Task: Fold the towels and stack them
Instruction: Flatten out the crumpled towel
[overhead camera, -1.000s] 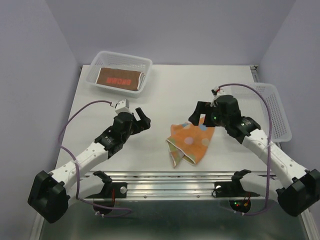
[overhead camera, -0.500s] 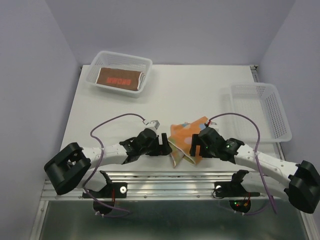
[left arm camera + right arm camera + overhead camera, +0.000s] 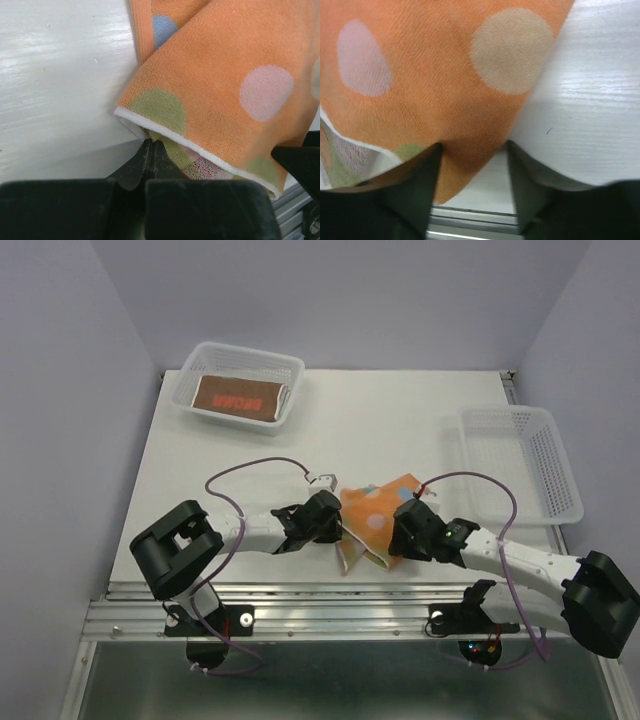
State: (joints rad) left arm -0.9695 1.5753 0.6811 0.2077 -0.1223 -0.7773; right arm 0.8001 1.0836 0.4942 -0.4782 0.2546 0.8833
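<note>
Lying by the middle of the white counter's (image 3: 400, 430) near edge, the orange pastel-dotted terry towel (image 3: 378, 508) has the left claw (image 3: 151, 147) pinched together on its white hem, while the right claw (image 3: 472, 147) is spread apart astride a corner.

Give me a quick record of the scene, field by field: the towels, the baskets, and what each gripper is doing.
orange dotted towel: crumpled and partly folded, on the table near its front edge
brown-red towel: folded, lying in the far-left basket
right basket: white mesh, at the table's right edge
left gripper: jaws closed, tips at the orange dotted towel's white hem; unclear whether cloth is pinched
right gripper: jaws open, straddling a corner of the orange dotted towel
</note>
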